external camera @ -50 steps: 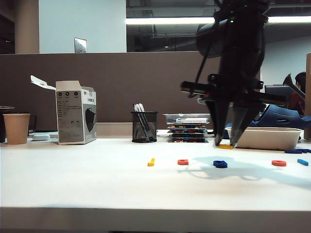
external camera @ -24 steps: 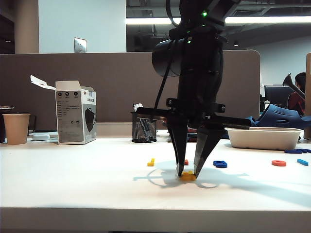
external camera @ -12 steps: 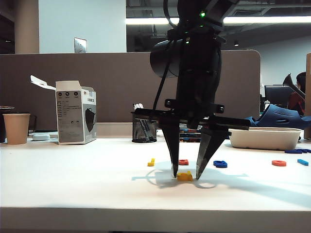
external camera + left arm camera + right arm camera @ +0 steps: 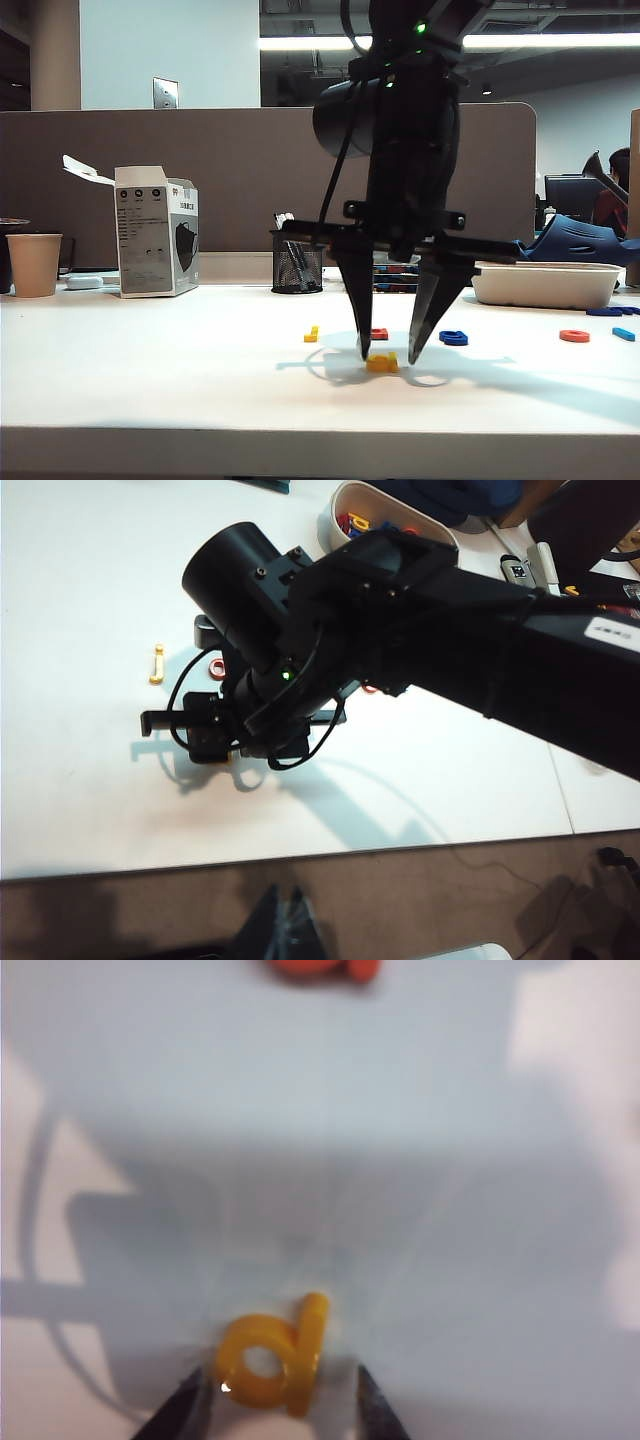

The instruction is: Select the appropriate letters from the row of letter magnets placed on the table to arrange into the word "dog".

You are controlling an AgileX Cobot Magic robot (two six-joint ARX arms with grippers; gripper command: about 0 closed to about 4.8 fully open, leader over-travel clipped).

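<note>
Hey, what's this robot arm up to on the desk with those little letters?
The right gripper stands over a yellow letter "d" at the front of the white table, jaws open on either side, the letter lying flat and not held. Behind it lie a thin yellow letter, a small red letter, a dark blue letter and a red ring "o". The left gripper sits off the table's edge, dark at the left wrist view's rim, shut and empty.

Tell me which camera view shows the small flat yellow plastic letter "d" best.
The right wrist view: the small flat yellow plastic letter "d" lies on the table between the open right gripper fingers. The exterior view shows it edge-on; in the left wrist view the arm hides it.
</note>
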